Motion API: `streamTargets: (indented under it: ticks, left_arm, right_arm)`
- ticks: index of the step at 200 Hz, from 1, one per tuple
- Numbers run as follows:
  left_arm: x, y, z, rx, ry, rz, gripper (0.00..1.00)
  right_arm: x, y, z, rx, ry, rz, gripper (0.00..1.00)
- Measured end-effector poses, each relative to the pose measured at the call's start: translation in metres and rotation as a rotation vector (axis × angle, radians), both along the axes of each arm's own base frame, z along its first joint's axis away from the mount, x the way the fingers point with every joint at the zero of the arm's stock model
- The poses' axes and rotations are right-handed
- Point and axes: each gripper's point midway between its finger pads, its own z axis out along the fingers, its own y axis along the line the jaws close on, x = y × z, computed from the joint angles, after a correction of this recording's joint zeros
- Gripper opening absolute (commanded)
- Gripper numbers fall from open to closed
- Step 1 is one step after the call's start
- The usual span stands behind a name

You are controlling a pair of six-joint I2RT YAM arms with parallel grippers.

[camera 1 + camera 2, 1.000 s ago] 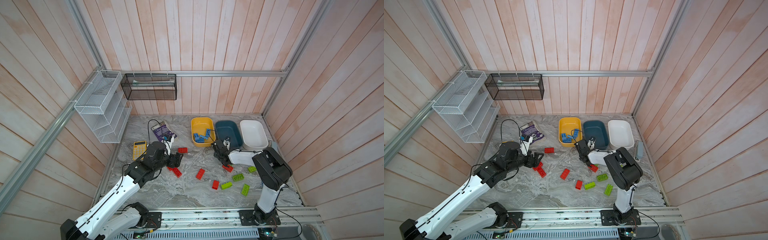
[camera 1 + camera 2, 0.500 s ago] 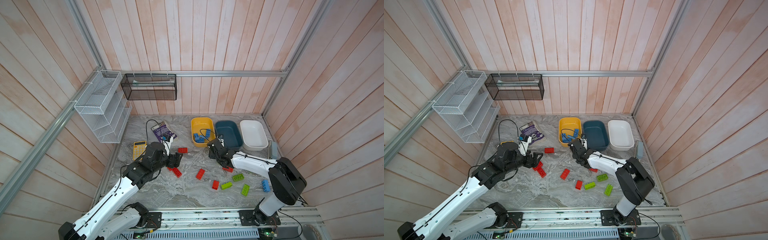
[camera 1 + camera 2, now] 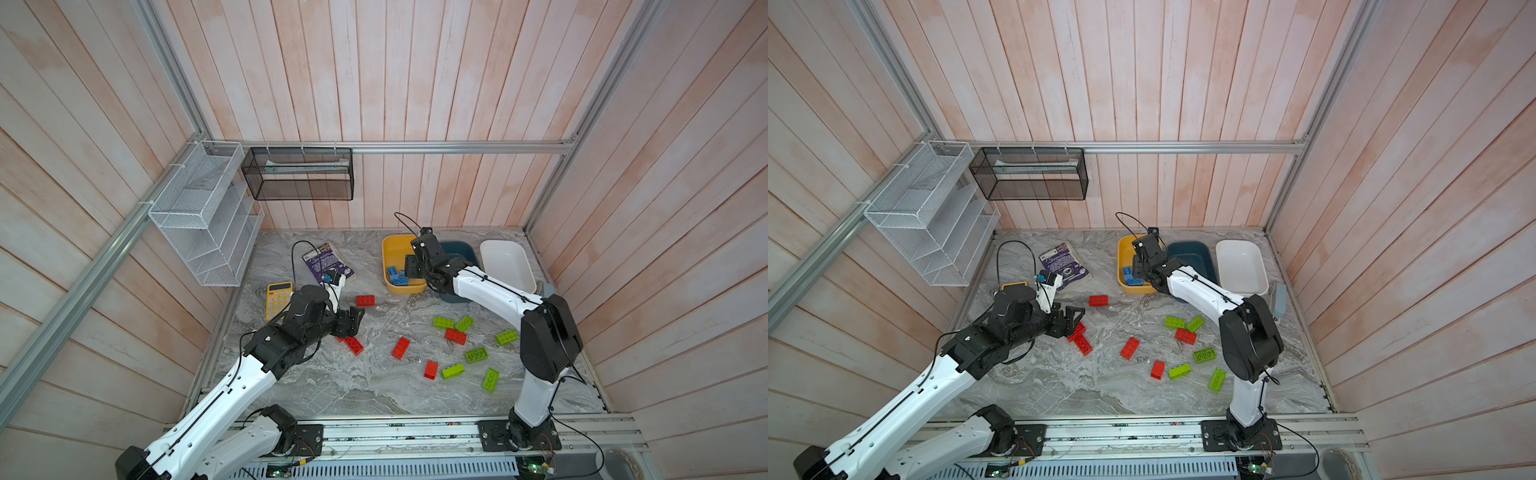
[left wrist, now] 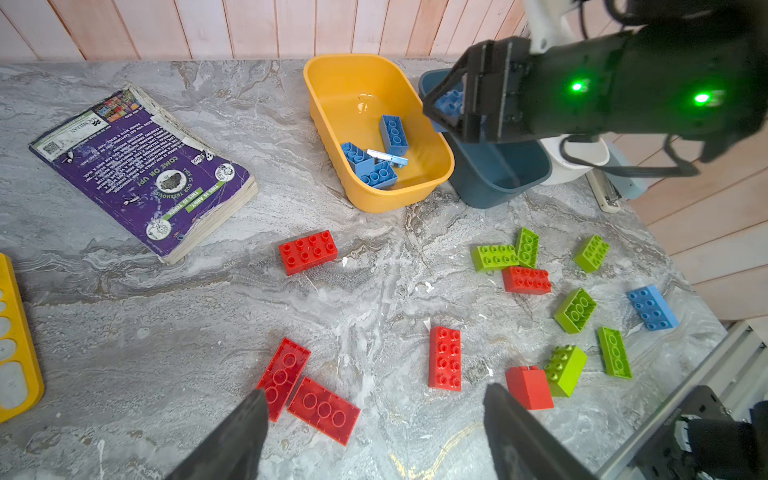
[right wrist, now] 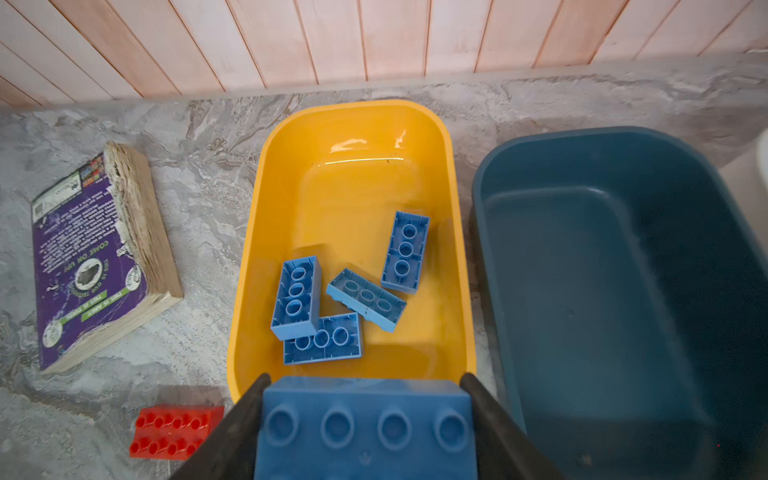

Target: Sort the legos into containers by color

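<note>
Firmly, the right gripper [image 5: 363, 379] clasps a blue brick [image 5: 365, 432] over the yellow tub [image 5: 266, 199]; the left gripper [image 4: 374, 392] gapes above red bricks [image 4: 324, 409]

In both top views we look steeply down from high above the front rail [image 3: 415, 432], facing the back wall [image 3: 415, 83], and take in the whole desk [image 3: 374, 386]. Our left wrist view sits low and close over the desk, looking across it toward the yellow tub [image 4: 353, 79] and the same wall. Our right wrist view hangs closer still, just above that tub. Both wrist views share the tub, the purple book [image 4: 141, 166] and one red lego [image 4: 307, 251].
</note>
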Motion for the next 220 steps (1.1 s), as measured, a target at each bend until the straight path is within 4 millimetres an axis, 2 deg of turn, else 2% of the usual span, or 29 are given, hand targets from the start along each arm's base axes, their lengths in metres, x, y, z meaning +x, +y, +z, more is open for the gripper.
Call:
streamTargets:
  ticks: [30,52,94,120,134,148,175,192,205,220]
  left_arm:
    - [0.001,-0.001,-0.003,0.006,0.008,-0.002,0.83]
    - [0.002,-0.002,-0.007,0.017,0.014,-0.009,0.83]
    - [0.002,-0.009,-0.011,0.036,-0.002,-0.052,0.83]
    - [-0.009,-0.036,-0.015,0.065,-0.024,-0.145,0.83]
    - [-0.016,-0.056,-0.021,0.089,-0.028,-0.208,0.83]
    - [-0.022,-0.077,-0.029,0.108,-0.025,-0.268,0.83]
    - [-0.024,-0.118,-0.047,0.133,-0.031,-0.352,0.83]
    - [-0.028,-0.153,-0.062,0.141,-0.040,-0.424,0.84]
    - [-0.031,-0.183,-0.075,0.146,-0.044,-0.486,0.85]
    - [-0.032,-0.219,-0.087,0.149,-0.053,-0.549,0.86]
  right_arm:
    - [0.011,0.009,-0.030,-0.020,0.062,0.031,0.70]
    - [0.013,0.011,-0.043,-0.027,0.094,0.047,0.77]
    - [0.018,0.008,-0.037,-0.002,0.101,0.067,0.90]
    - [0.015,0.005,-0.023,0.018,0.098,0.072,0.91]
    - [0.013,0.004,-0.002,0.048,0.076,0.082,0.91]
    - [0.009,0.002,0.032,0.097,0.028,0.097,0.91]
    - [-0.006,-0.016,0.122,0.214,-0.112,0.119,0.91]
    - [-0.019,-0.034,0.176,0.286,-0.200,0.131,0.91]
    - [-0.026,-0.045,0.210,0.324,-0.256,0.137,0.91]
    - [-0.035,-0.048,0.242,0.362,-0.309,0.159,0.91]
